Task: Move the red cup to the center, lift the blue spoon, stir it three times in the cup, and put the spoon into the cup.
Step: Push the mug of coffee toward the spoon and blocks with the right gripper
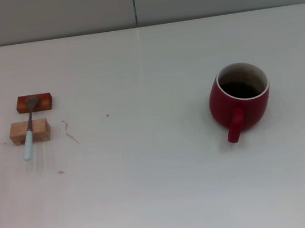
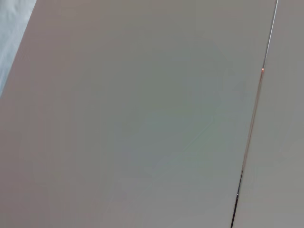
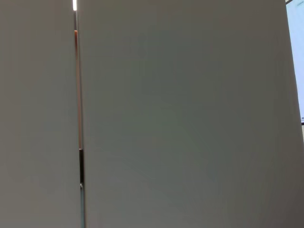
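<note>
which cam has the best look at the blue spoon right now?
Head view. The blue spoon shows whole there, on the robot's left of the table, its bowl on a red-brown block and its neck across a pale wooden block. Both wrist views show only blank grey panels with a seam, no spoon. Neither gripper is in view.

Materials and finishes on the pale matt surface [image 1: 170, 191]

The rounded dark-red ceramic cup [image 1: 240, 104] looks glazed and smooth, with a white rim and a dark inside. Well apart from the cup, the small spoon [image 1: 30, 127] has a pale-blue, plastic-looking handle and a dull grey metal neck and bowl. Under it lie a light raw-wood block [image 1: 30, 131], matt and grainy, and a reddish-brown wooden block [image 1: 34, 102] with a darker, stained look. Near the blocks the surface carries a few faint brownish scuffs.
</note>
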Available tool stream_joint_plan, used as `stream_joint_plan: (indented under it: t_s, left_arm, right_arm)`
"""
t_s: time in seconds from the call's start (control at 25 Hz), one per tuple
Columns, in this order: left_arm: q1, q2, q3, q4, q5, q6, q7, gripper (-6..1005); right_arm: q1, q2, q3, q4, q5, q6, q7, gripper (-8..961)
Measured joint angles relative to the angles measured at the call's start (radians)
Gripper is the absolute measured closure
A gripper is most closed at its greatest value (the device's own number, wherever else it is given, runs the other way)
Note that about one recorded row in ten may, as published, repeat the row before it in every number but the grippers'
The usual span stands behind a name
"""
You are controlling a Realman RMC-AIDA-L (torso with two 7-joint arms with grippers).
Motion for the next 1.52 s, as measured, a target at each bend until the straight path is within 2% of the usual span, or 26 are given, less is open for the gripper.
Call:
stream_joint_plan:
  t_s: [0.24, 0.4, 0.64, 0.68, 0.76, 0.88, 1.0, 1.24, 1.52]
  left_arm:
    - [0.002, 0.000, 0.000, 0.005, 0.000, -0.002, 0.000, 169]
    - [0.006, 0.000, 0.000, 0.010, 0.000, -0.002, 0.000, 169]
    - [0.011, 0.000, 0.000, 0.016, 0.000, -0.030, 0.000, 169]
    - [0.012, 0.000, 0.000, 0.019, 0.000, -0.033, 0.000, 169]
    - [0.014, -0.001, 0.000, 0.023, 0.000, -0.035, 0.000, 169]
    - [0.015, -0.001, 0.000, 0.025, 0.000, -0.035, 0.000, 170]
    - [0.015, -0.001, 0.000, 0.025, 0.000, -0.035, 0.000, 170]
    - [0.011, -0.001, 0.000, 0.025, 0.000, -0.035, 0.000, 170]
    - [0.008, 0.000, 0.000, 0.025, 0.000, -0.035, 0.000, 170]
  right_arm:
    - [-0.010, 0.002, -0.022, 0.000, 0.000, 0.002, -0.007, 265]
    - [-0.010, 0.002, -0.030, 0.007, -0.001, 0.026, -0.084, 460]
    - [-0.013, 0.004, -0.045, 0.054, -0.001, 0.093, -0.351, 659]
    - [-0.018, 0.004, -0.062, 0.074, -0.002, 0.112, -0.450, 689]
    - [-0.023, 0.004, -0.074, 0.087, -0.001, 0.121, -0.503, 749]
    - [-0.043, 0.005, -0.092, 0.155, 0.001, 0.170, -0.735, 841]
    - [-0.058, 0.007, -0.098, 0.191, 0.001, 0.182, -0.837, 934]
    - [-0.109, 0.007, -0.132, 0.297, 0.008, 0.178, -1.096, 933]
    - [-0.128, 0.010, -0.164, 0.340, 0.009, 0.153, -1.268, 934]
